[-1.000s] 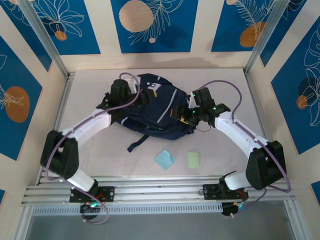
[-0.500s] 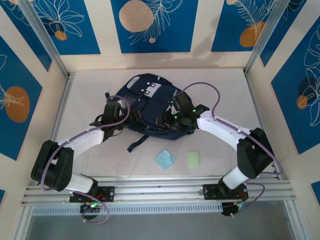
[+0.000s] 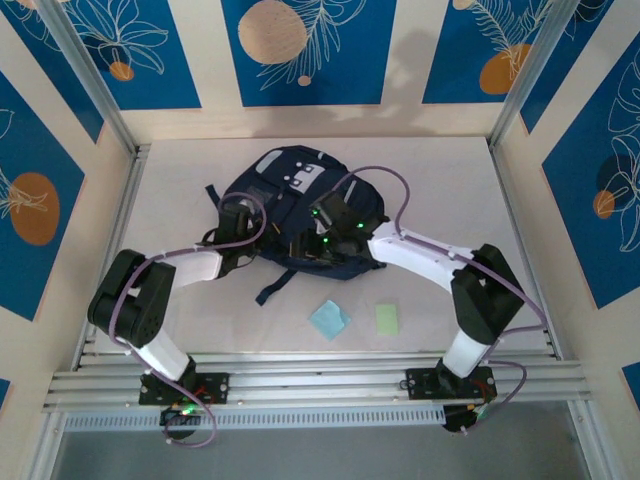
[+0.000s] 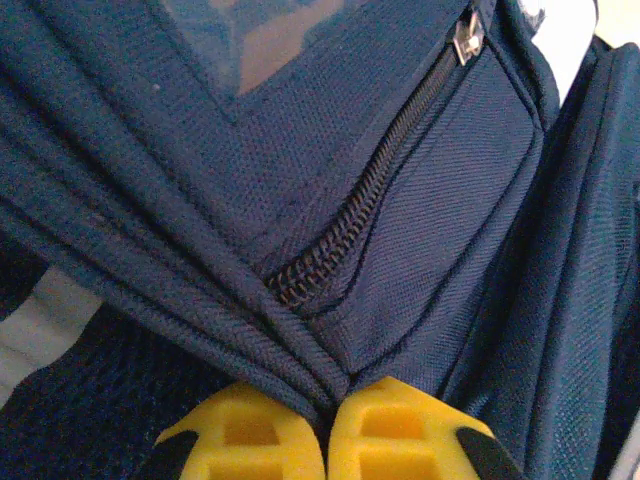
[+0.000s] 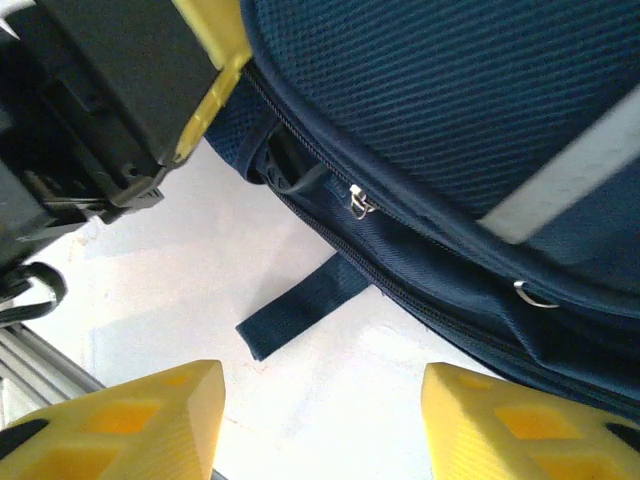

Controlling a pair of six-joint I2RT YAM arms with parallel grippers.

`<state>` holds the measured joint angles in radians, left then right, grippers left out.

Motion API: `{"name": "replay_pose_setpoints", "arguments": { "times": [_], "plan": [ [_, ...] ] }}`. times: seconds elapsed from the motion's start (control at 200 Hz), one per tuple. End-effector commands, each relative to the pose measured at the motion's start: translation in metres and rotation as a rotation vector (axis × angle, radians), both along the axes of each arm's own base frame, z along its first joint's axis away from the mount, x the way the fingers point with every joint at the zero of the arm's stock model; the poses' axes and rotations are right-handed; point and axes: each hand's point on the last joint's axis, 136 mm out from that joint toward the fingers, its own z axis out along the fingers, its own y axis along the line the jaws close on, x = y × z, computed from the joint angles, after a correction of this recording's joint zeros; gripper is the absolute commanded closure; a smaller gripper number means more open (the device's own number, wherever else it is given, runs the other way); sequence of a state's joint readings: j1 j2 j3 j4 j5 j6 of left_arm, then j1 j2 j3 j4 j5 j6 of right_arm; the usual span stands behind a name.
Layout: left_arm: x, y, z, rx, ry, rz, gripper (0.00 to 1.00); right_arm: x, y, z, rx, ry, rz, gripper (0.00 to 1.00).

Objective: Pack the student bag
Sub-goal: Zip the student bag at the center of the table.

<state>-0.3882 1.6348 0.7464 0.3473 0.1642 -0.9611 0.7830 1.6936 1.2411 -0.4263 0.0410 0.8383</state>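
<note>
So the left fingers (image 4: 330,430) just snapped closed. Half a second back they were still apart beside the bag, and now the two yellow tips are pressed together on a pinched fold of navy fabric, right below a zip (image 4: 370,200) that looks closed. The left arm has also pulled in closer to its base, so it's working the near-left side of the student bag (image 3: 300,195).

The bag sits mid-desk towards the back, white patch facing up. It's bunched rounder than it was a second ago, when it sprawled out to the right.

The right fingers (image 3: 318,250) have swung from the bag's right flank across to its near edge. They're spread with nothing between them, hovering over bare desk (image 5: 330,350) and a loose strap (image 5: 300,310).

Near the front, a light blue slip (image 3: 329,319) and a pale green one (image 3: 387,319) haven't budged.

Best guess: the left side is now anchoring the cloth so the right can go for a zip pull. Nothing's packed yet, so it's early days.
</note>
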Motion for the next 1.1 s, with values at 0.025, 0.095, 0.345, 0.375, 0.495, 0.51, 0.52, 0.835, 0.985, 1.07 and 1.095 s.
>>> {"name": "replay_pose_setpoints", "arguments": {
  "times": [0.025,0.095,0.345,0.375,0.495,0.51,0.52,0.835,0.985,1.07,1.095],
  "plan": [
    [0.009,-0.01,0.053,-0.094,-0.126,0.005,1.0,0.009,0.012,-0.008,-0.036,-0.01,-0.038,0.48],
    [0.001,-0.013,0.067,-0.127,-0.149,0.011,1.0,0.012,0.014,-0.013,-0.05,-0.007,-0.055,0.48],
    [-0.02,-0.02,0.1,-0.224,-0.204,0.049,1.0,0.024,-0.002,-0.025,-0.141,-0.047,-0.164,0.46],
    [-0.022,-0.023,0.102,-0.23,-0.205,0.046,1.0,0.027,-0.003,-0.024,-0.14,-0.057,-0.174,0.46],
    [-0.028,-0.037,0.101,-0.264,-0.189,0.018,1.0,0.037,-0.004,-0.013,-0.128,-0.11,-0.206,0.46],
    [-0.029,-0.038,0.1,-0.271,-0.185,0.016,1.0,0.038,-0.004,-0.011,-0.127,-0.118,-0.208,0.46],
    [-0.03,-0.04,0.1,-0.275,-0.183,0.014,1.0,0.038,-0.004,-0.011,-0.128,-0.121,-0.21,0.46],
    [-0.039,-0.061,0.088,-0.31,-0.15,-0.017,1.0,0.044,-0.013,0.005,-0.155,-0.196,-0.256,0.48],
    [-0.04,-0.064,0.081,-0.317,-0.135,-0.017,1.0,0.044,-0.016,0.011,-0.14,-0.22,-0.273,0.5],
    [-0.04,-0.067,0.078,-0.322,-0.128,-0.023,1.0,0.048,-0.013,0.009,-0.135,-0.217,-0.292,0.5],
    [-0.04,-0.067,0.077,-0.324,-0.124,-0.025,1.0,0.05,-0.013,0.008,-0.141,-0.217,-0.3,0.5]
  ]
}}
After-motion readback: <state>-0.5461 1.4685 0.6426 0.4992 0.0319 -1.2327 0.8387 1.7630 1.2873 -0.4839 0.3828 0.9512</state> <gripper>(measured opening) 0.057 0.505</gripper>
